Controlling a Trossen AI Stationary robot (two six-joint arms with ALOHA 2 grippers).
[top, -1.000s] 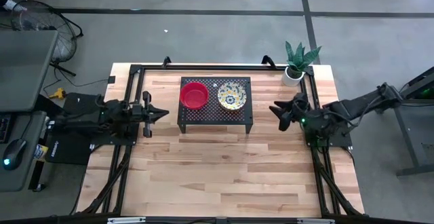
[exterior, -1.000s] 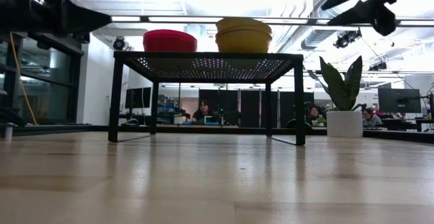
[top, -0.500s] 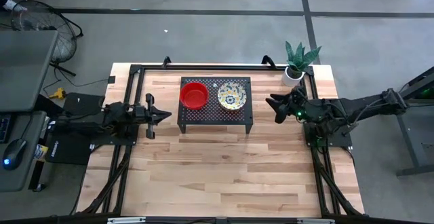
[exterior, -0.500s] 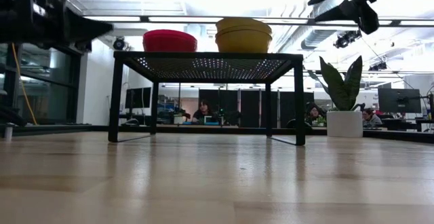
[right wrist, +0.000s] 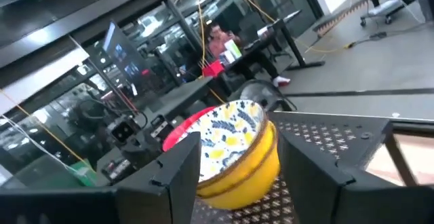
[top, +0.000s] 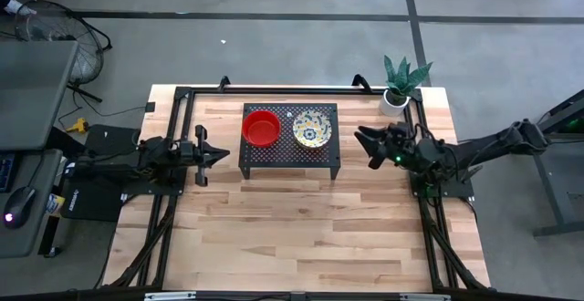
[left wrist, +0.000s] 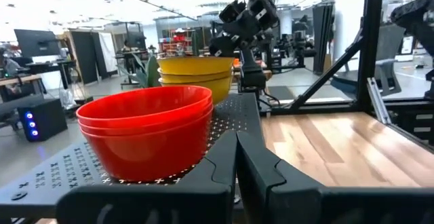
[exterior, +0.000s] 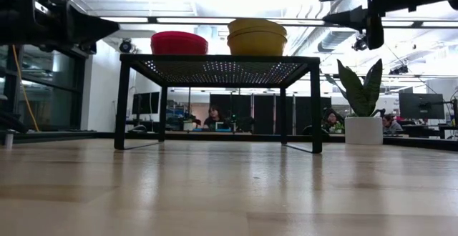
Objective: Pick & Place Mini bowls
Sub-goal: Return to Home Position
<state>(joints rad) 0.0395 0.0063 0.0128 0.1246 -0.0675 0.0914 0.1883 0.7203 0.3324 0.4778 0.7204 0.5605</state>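
A stack of red mini bowls (top: 261,127) and a stack of cream-yellow floral mini bowls (top: 312,128) stand on a black perforated stand (top: 287,158) at the table's far middle. They also show in the left wrist view as the red stack (left wrist: 146,132) and yellow stack (left wrist: 196,75), and in the right wrist view the yellow stack (right wrist: 237,153). My left gripper (top: 222,153) is shut and empty, left of the stand, at the height of the bowls. My right gripper (top: 363,146) is open and empty, right of the stand, pointing at the yellow stack.
A small white pot with a green plant (top: 399,87) stands at the table's far right corner, just behind my right arm. Black frame rails (top: 182,109) run along the table's left, right and far sides. The wooden table top (top: 292,228) spreads in front of the stand.
My right gripper has gone toward the table's left edge, nearer the stand and the yellow bowls, and has levelled out. My left gripper has hardly moved.
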